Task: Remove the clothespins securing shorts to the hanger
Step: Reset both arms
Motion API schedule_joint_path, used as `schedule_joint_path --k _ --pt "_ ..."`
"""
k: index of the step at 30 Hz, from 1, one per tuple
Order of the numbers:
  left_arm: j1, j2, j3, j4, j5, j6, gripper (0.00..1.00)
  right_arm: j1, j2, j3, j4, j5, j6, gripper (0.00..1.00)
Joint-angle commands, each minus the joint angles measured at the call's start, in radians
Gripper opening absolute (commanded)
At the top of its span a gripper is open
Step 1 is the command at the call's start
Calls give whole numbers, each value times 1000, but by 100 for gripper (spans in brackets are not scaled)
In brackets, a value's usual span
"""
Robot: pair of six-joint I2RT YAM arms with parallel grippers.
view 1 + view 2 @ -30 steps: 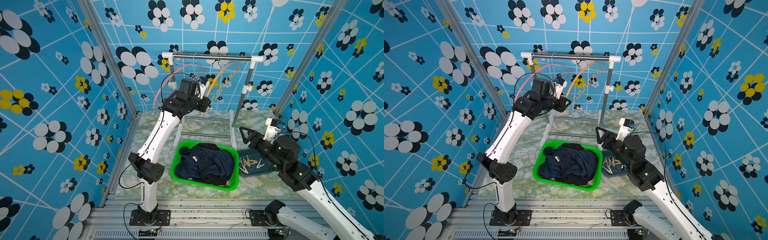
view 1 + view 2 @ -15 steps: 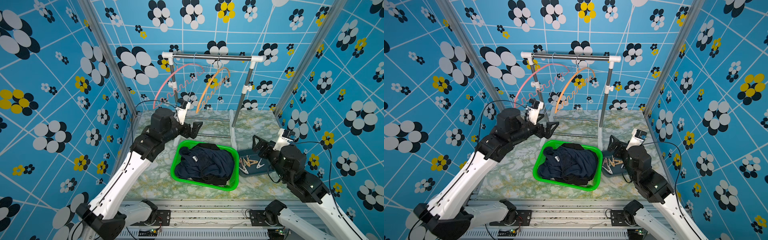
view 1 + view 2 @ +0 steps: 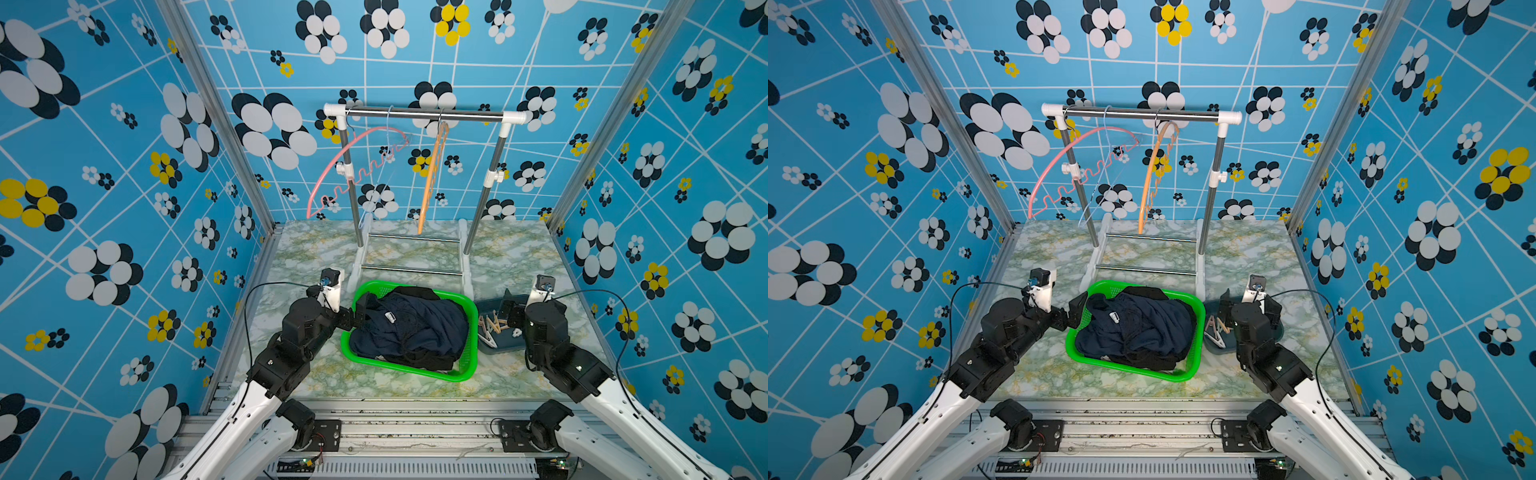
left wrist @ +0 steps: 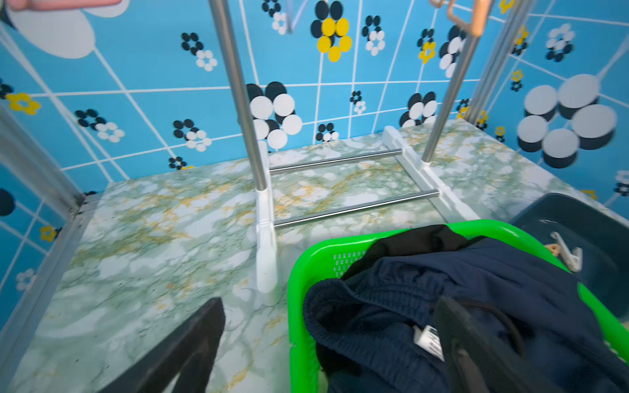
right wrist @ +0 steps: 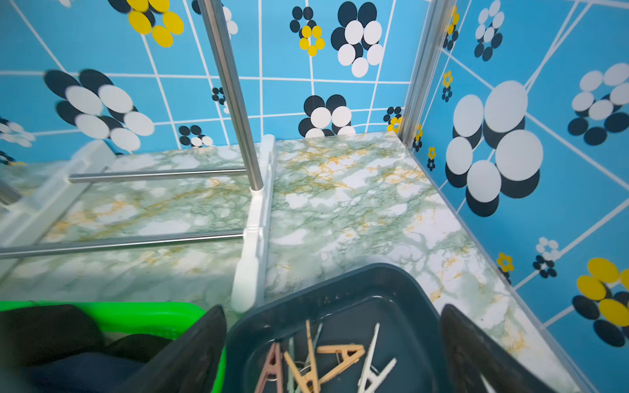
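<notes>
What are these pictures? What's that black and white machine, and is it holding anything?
Those are two robot arms, the left arm and the right arm, fixed at the front of a marbled table. Two pictures look down from above. The other two come from cameras on the arms' wrists. On the table stand a clothes rack with a bare pink hanger and orange hanger, a green basket of dark shorts, and a dark tray of clothespins. Both arms' jaws are open, holding nothing.

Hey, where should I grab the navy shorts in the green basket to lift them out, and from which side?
Likely the rolled waistband of the navy shorts, pinched from above. It humps up beside the rim of the green basket on top of the pile, so nothing covers it.
</notes>
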Motion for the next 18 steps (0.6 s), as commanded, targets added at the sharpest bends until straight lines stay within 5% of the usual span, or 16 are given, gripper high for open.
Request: schedule_joint_path --k 1,10,18 --pt "97 49 -94 200 -75 -7 99 -45 75 -45 227 90 -141 99" --pt "240 317 -278 670 -60 58 99 -240 258 -202 629 19 -170 99" --pt "320 465 -309 792 22 109 99 -351 395 -286 883 -122 -164 99"
